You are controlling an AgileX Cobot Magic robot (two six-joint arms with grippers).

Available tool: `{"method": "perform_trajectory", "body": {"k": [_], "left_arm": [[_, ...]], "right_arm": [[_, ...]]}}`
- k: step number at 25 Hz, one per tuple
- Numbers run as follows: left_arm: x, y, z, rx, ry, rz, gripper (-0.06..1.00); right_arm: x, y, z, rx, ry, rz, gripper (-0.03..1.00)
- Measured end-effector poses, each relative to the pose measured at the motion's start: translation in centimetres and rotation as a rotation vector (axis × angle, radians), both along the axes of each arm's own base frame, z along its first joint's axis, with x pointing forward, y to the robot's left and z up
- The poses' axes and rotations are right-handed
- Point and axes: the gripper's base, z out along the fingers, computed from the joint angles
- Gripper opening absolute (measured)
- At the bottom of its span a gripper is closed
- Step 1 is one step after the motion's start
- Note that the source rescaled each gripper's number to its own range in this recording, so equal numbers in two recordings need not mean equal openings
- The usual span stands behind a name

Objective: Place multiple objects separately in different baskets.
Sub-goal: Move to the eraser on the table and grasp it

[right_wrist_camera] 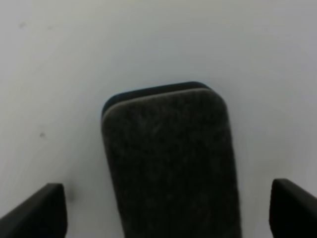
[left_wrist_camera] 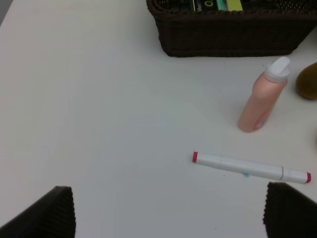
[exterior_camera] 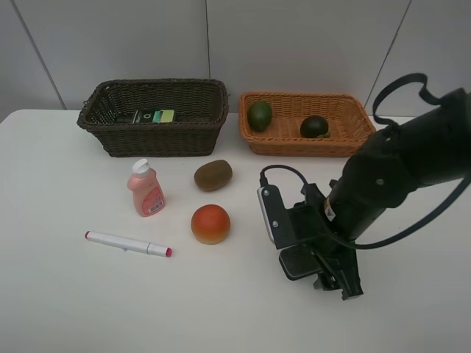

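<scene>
The dark eraser (right_wrist_camera: 171, 158) lies flat on the table between the fingertips of my right gripper (right_wrist_camera: 163, 213), which is open and lowered around it. In the high view the eraser (exterior_camera: 296, 263) sits under that gripper (exterior_camera: 324, 276). My left gripper (left_wrist_camera: 168, 213) is open and empty above the table, near the white pink-tipped marker (left_wrist_camera: 250, 167). The pink bottle (exterior_camera: 146, 189), brown kiwi (exterior_camera: 213, 175), orange-red fruit (exterior_camera: 210, 223) and marker (exterior_camera: 127, 243) stand loose on the table. The dark brown basket (exterior_camera: 158, 138) holds the dark-green box (exterior_camera: 151, 115). The light orange basket (exterior_camera: 302, 145) holds the green fruit (exterior_camera: 259, 115) and the dark-green round fruit (exterior_camera: 314, 126).
Both baskets stand side by side at the back of the white table, against the wall. The right arm's body and its black cable (exterior_camera: 401, 88) rise over the right side. The left wrist view also shows the bottle (left_wrist_camera: 262, 96) and the kiwi's edge (left_wrist_camera: 308, 82).
</scene>
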Motion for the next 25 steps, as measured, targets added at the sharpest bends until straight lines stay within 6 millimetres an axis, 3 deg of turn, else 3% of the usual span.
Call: {"method": "perform_trajectory", "body": {"k": [4, 12, 20, 22, 23, 24, 25], "left_arm": [[0.00, 0.00, 0.00, 0.000, 0.000, 0.000, 1.00], [0.00, 0.00, 0.00, 0.000, 0.000, 0.000, 1.00], [0.00, 0.00, 0.00, 0.000, 0.000, 0.000, 1.00], [0.00, 0.00, 0.00, 0.000, 0.000, 0.000, 1.00], [0.00, 0.00, 0.00, 0.000, 0.000, 0.000, 1.00], [0.00, 0.00, 0.00, 0.000, 0.000, 0.000, 1.00], [0.00, 0.00, 0.00, 0.000, 0.000, 0.000, 1.00]], "right_arm": [[0.04, 0.06, -0.94, -0.012, 0.019, 0.001, 0.98], [0.13, 0.16, -0.92, -0.003, 0.010, 0.003, 0.98], [0.15, 0.18, -0.95, -0.001, 0.009, 0.003, 0.82], [0.16, 0.18, -0.97, -0.001, 0.009, 0.003, 0.70], [0.17, 0.20, -0.97, 0.001, 0.007, 0.003, 0.56], [0.17, 0.20, -1.00, 0.000, 0.008, 0.003, 0.33], [0.17, 0.20, -1.00, 0.000, 0.008, 0.003, 0.26]]}}
